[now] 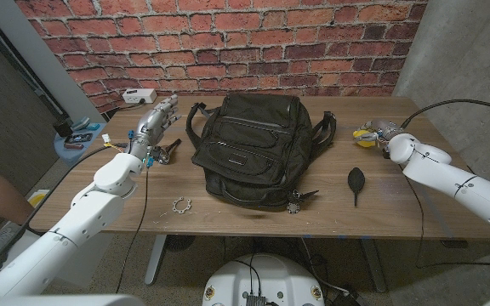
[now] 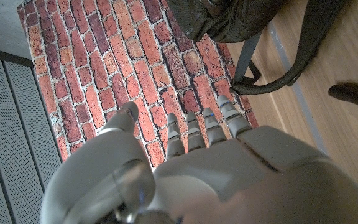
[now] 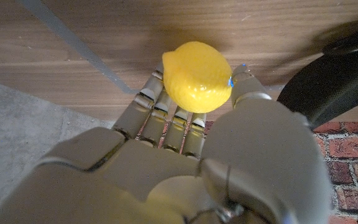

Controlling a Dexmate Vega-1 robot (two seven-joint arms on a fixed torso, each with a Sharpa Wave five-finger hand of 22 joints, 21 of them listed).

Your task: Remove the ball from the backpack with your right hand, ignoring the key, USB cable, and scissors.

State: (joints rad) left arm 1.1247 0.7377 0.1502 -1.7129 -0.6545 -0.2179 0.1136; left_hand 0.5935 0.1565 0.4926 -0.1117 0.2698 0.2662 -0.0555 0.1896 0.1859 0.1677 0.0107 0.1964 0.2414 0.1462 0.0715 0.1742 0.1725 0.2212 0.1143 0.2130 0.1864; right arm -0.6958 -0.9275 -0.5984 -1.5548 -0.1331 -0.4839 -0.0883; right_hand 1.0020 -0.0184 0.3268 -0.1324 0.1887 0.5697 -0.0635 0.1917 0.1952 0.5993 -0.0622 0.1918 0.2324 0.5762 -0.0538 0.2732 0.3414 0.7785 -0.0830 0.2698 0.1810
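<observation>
Left hand: I am hovering it over the table's far left, fingers straight and apart, holding nothing. Ring: small, toothed, metal, lying near the front edge. Backpack: black, soft fabric, lying flat mid-table. Bulb-shaped black object: sitting right of the backpack. Right hand: I am letting go of the ball, yellow, smooth, lemon-shaped, on the table's far right.

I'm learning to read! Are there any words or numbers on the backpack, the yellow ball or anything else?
None can be read.
Backpack: no legible label.
Yellow ball at the right hand: plain.
Small items at the table's left end: too small to read.
</observation>
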